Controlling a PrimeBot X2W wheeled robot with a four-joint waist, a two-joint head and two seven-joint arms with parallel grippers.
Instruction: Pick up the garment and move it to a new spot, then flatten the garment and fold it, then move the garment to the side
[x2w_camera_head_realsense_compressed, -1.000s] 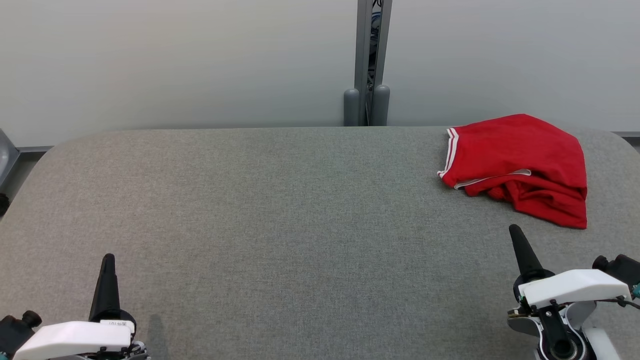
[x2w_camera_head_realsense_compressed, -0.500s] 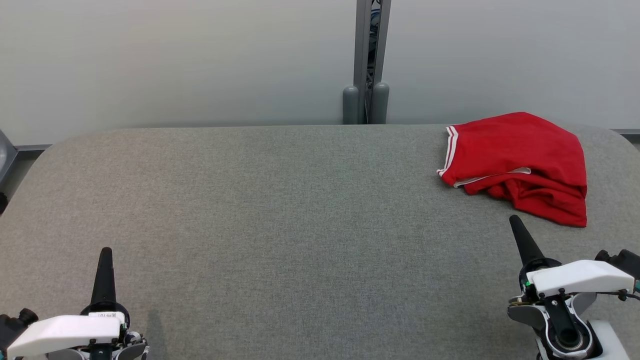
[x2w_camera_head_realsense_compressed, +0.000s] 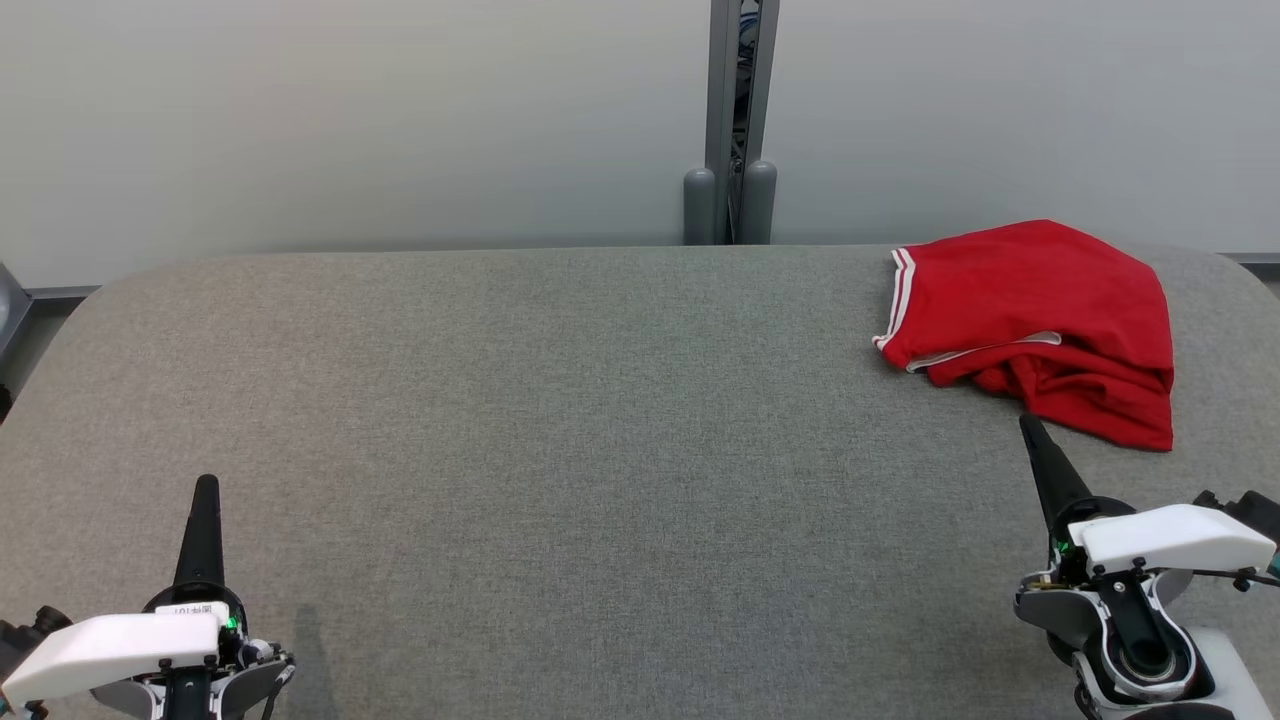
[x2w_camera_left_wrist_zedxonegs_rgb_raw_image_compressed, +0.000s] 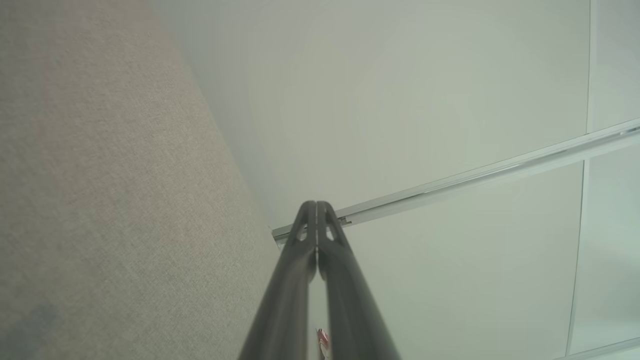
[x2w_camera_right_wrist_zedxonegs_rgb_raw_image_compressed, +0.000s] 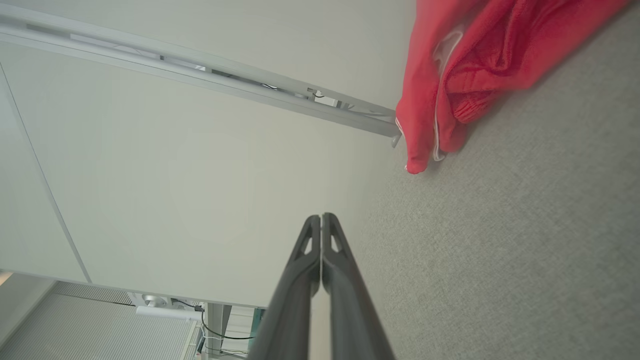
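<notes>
Garment (x2w_camera_head_realsense_compressed: 1040, 310) lies rumpled at table's (x2w_camera_head_realsense_compressed: 560, 400) far right, near right gripper (x2w_camera_head_realsense_compressed: 1026, 422); left gripper (x2w_camera_head_realsense_compressed: 205, 483) well apart; both closed, empty.

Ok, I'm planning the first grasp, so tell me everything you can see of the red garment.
The red garment looks like soft knit cloth with white stripe trim along one edge. It lies crumpled and loosely doubled over, at the far right of the grey table, touching only its surface.

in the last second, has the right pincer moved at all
Yes. The right pincer has moved forward, away from the robot: the gap between its tip and the near edge of the red garment has shrunk to almost nothing.
</notes>
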